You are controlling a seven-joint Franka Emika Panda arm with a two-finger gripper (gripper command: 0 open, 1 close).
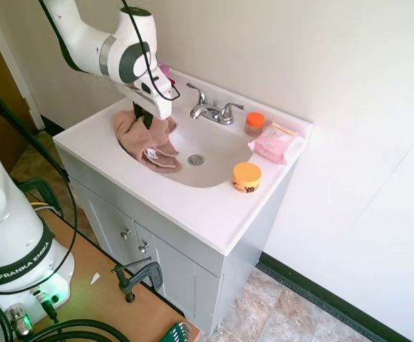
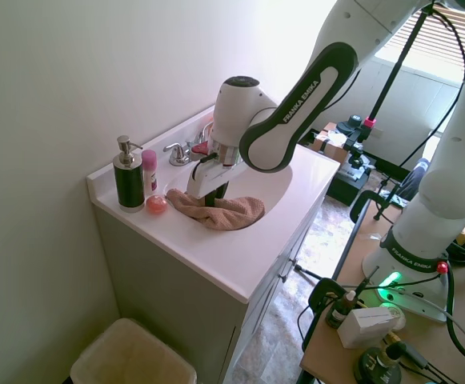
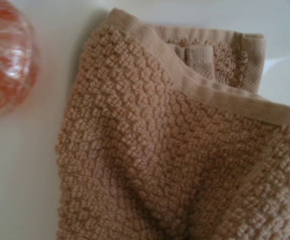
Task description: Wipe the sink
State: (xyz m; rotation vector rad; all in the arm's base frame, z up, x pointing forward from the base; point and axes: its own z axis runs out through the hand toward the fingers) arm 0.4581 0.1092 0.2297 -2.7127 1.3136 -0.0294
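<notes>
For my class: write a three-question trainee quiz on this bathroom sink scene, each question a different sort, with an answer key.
1. True or false: the beige towel lies partly inside the sink.
2. Multiple choice: what sits on the vanity top beside the pink wipes pack, nearer the faucet? A) a small orange-lidded jar B) a toothbrush C) a razor
3. Short answer: what is the gripper touching?

Key:
1. True; it drapes over the basin's rim.
2. A
3. The beige towel, pressed down at the sink's edge.
</notes>
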